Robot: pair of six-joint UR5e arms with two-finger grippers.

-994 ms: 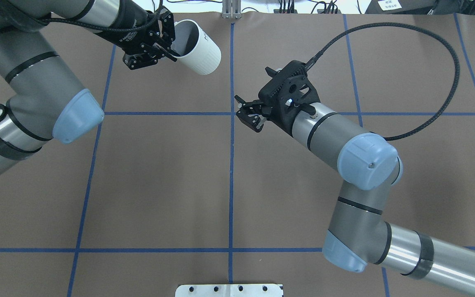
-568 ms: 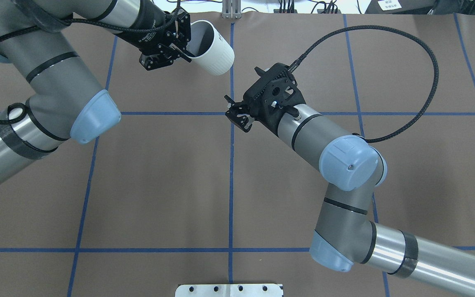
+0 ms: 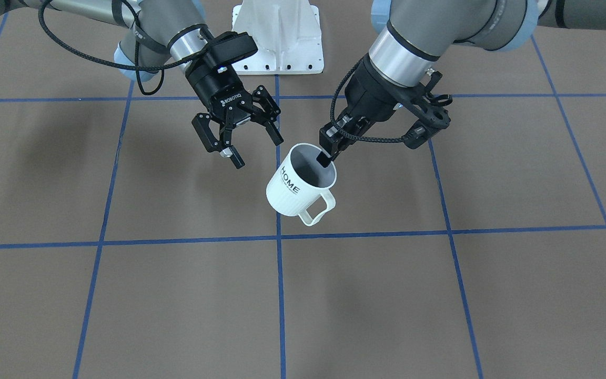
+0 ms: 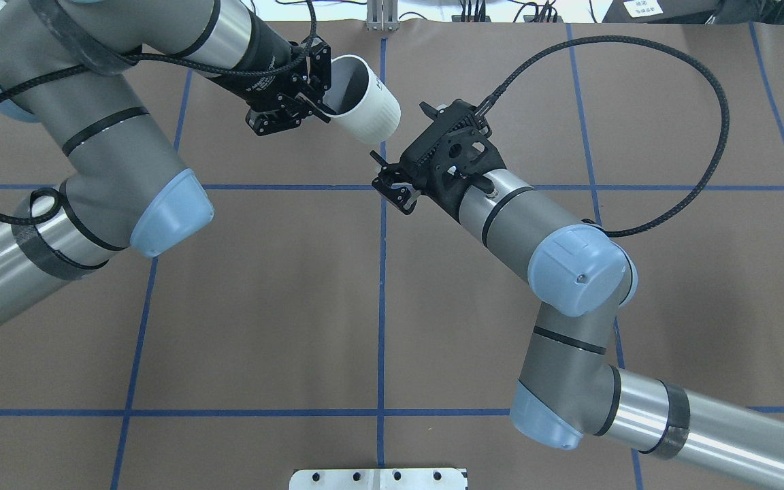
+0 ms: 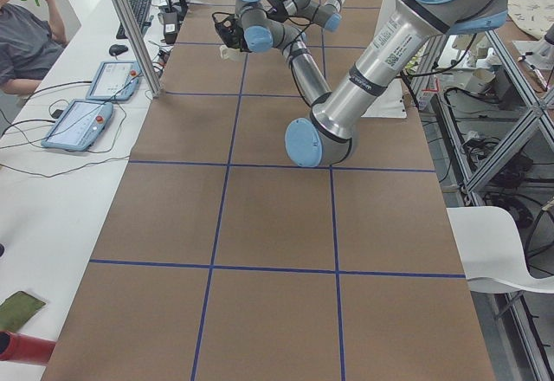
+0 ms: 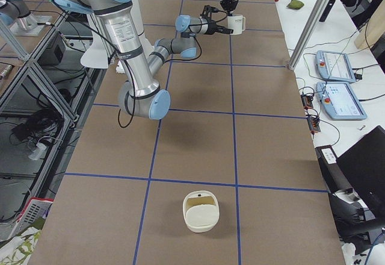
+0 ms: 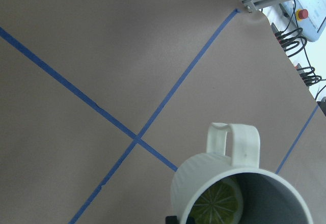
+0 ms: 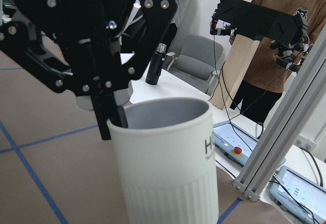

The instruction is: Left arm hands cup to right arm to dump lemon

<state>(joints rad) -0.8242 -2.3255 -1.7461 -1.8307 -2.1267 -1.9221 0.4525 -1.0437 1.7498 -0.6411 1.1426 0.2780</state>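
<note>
The white "HOME" cup [image 3: 293, 193] hangs tilted above the table near the centre line, with its handle on the side away from the robot. My left gripper [image 3: 327, 158] is shut on its rim, one finger inside the grey interior. They also show in the overhead view: the cup [image 4: 371, 105] and the left gripper [image 4: 316, 95]. The lemon [image 7: 218, 203] lies inside the cup in the left wrist view. My right gripper [image 3: 257, 151] is open and empty, close beside the cup and not touching it. In the right wrist view the cup [image 8: 170, 173] fills the foreground.
The robot's white base plate [image 3: 276, 45] is at the table's near edge. A white bowl-like container [image 6: 200, 211] sits far down the table on my right. An aluminium post [image 6: 313, 21], tablets [image 6: 337, 66] and people stand beyond the far edge.
My left arm has carried the cup to the right, toward the centre line. My right gripper has moved left and closer to the cup and stays open.
</note>
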